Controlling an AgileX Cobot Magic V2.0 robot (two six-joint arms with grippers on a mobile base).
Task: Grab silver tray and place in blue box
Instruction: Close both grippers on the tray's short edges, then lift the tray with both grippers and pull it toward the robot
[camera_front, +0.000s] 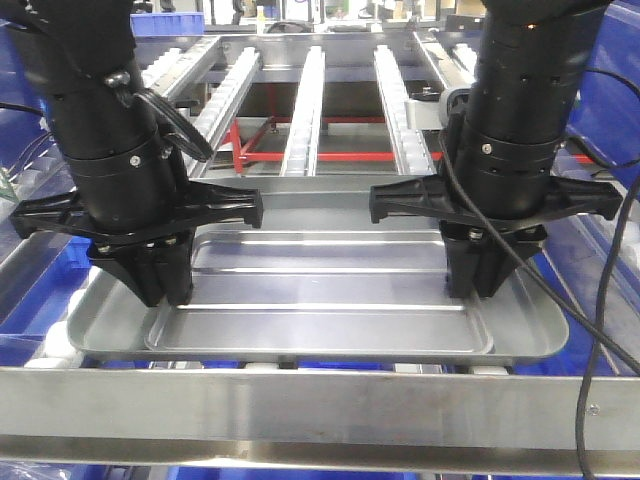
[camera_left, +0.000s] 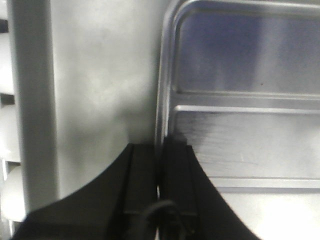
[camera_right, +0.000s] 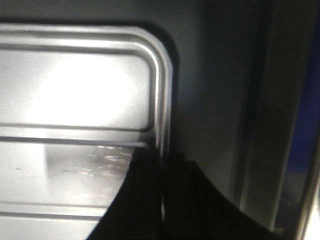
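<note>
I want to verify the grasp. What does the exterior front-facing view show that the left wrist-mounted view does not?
Front only: the whole silver tray, the right gripper at its other end, and the roller rails behind. Wrist only: a close look at the left gripper shut on the silver tray's left end rim. Both: the tray and the left gripper.

Counted by kind
One silver tray (camera_front: 330, 285) inside one larger grey tray; left gripper (camera_front: 165, 295), right gripper (camera_front: 480, 288); perhaps five roller rails (camera_front: 305, 100) behind it.

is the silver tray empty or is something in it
Empty. The silver tray shows bare metal across its recessed centre in all views; the left pincer and right pincer touch it.
</note>
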